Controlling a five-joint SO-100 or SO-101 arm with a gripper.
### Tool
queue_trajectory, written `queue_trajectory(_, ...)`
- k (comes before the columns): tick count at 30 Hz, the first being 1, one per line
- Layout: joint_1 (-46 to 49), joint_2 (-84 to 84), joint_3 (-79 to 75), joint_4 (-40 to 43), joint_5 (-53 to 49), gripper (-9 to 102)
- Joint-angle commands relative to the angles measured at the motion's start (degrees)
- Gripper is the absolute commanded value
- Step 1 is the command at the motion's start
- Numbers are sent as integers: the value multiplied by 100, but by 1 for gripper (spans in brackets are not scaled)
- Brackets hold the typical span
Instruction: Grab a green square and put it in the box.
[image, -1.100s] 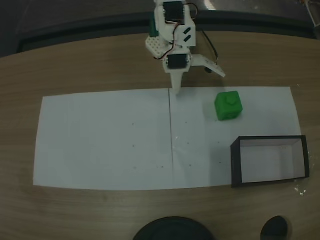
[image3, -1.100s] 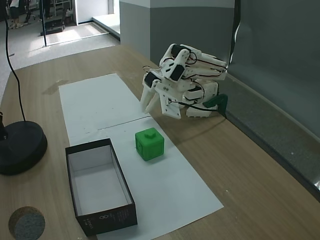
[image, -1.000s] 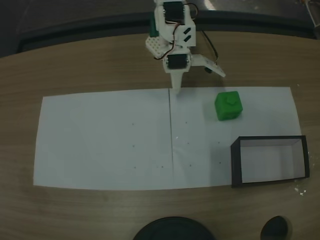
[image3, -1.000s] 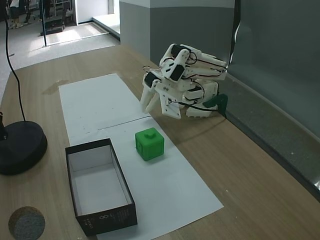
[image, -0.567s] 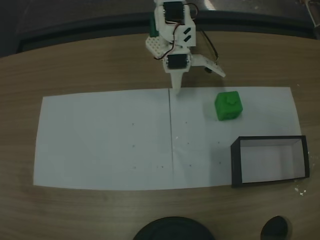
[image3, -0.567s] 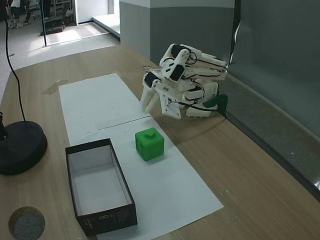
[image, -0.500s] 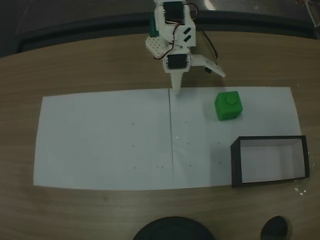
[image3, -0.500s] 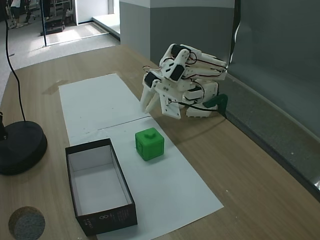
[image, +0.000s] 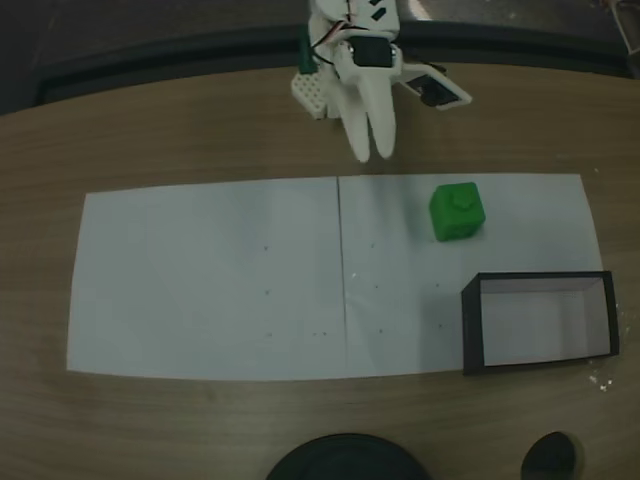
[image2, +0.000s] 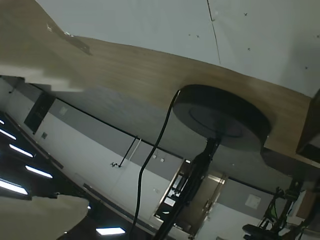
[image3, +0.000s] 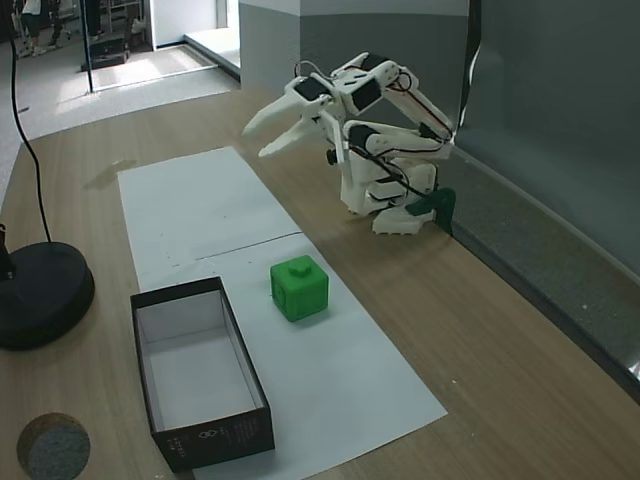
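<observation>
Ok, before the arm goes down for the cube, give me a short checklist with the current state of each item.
1. Claw open enough for the cube: not yet, fingers only partly apart in a fixed view.
2. Claw empty: ok, nothing between the fingers.
3. Cube free to grab: ok, it sits alone on the paper, stud up, apart from the box.
4. Claw lined up over the cube: not ok, it is raised near the base, off to the left of the cube in a fixed view.
5. Box ready: ok, its floor is bare in both fixed views.
6. Path from cube to box clear: ok, only paper lies between them.
</observation>
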Motion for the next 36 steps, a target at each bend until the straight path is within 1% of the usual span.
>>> queue_trajectory(1,-167,-694,-624,-44,-9,21)
queue_trajectory(3,-246,-1485,-888,-44,9,21)
queue_trajectory(5,-343,-2426,-1354,-26,264,21)
queue_trajectory(7,-527,-3445,-1986,176,404,21)
queue_trajectory(9,-853,-4430,-2733,686,457,21)
queue_trajectory(13,-1661,-6064,-4403,2188,1002,22)
queue_trajectory(15,-2021,-6732,-5150,2848,1187,27)
queue_trajectory(18,-2338,-7497,-5783,3340,1274,38)
queue_trajectory(20,-2417,-7875,-5915,3340,1266,41)
queue_trajectory(22,-2522,-8227,-5941,3322,1266,41)
queue_trajectory(24,-2698,-8508,-5810,3120,1266,41)
queue_trajectory(27,-2856,-8780,-5432,2646,1283,41)
queue_trajectory(36,-2883,-8965,-4096,1310,1318,41)
